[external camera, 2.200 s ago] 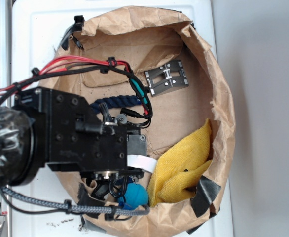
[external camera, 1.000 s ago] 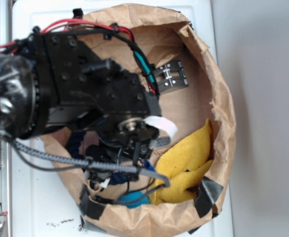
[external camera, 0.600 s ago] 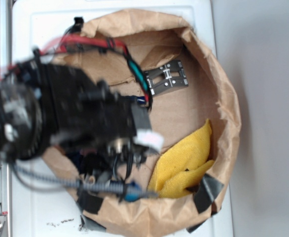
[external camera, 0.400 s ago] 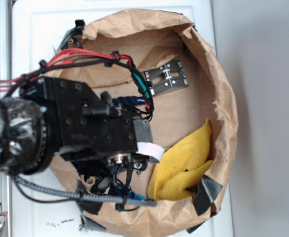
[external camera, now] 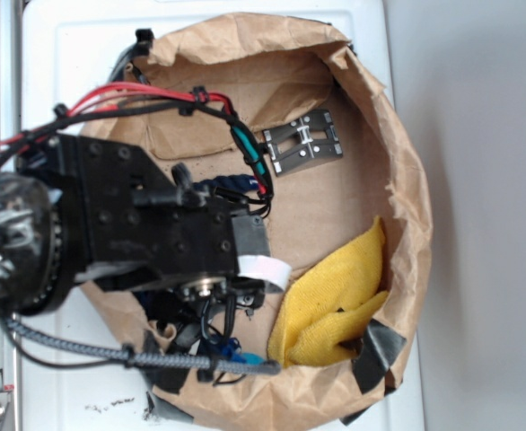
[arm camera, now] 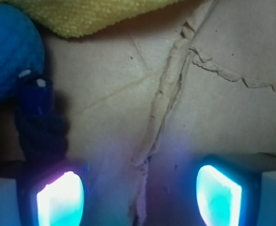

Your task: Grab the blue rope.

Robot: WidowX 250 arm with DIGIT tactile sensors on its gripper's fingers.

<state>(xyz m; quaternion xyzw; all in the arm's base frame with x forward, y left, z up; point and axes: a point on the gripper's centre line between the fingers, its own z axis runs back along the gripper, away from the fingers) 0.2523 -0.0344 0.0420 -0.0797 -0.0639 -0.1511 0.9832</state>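
Note:
The blue rope (arm camera: 40,127) is a dark navy twisted strand with a brighter blue capped end (arm camera: 35,93). In the wrist view it lies at the far left, just above my left finger (arm camera: 60,200) and outside the gap. My gripper (arm camera: 139,197) is open, and only creased brown paper shows between its glowing pads. In the exterior view a short navy piece of rope (external camera: 230,184) shows past the arm's upper edge. The black arm body hides the rest of the rope and the fingers.
A teal-blue ball (arm camera: 8,52) touches the rope's capped end. A yellow cloth (external camera: 335,296) lies to the right, inside the brown paper-lined basket (external camera: 407,206). A black metal plate (external camera: 303,142) sits at the back. A grey braided cable (external camera: 155,359) crosses the near rim.
Over the last second the arm stayed over the left side of the basket, shifting only a little. The ball seen clearly earlier is now mostly covered in the exterior view.

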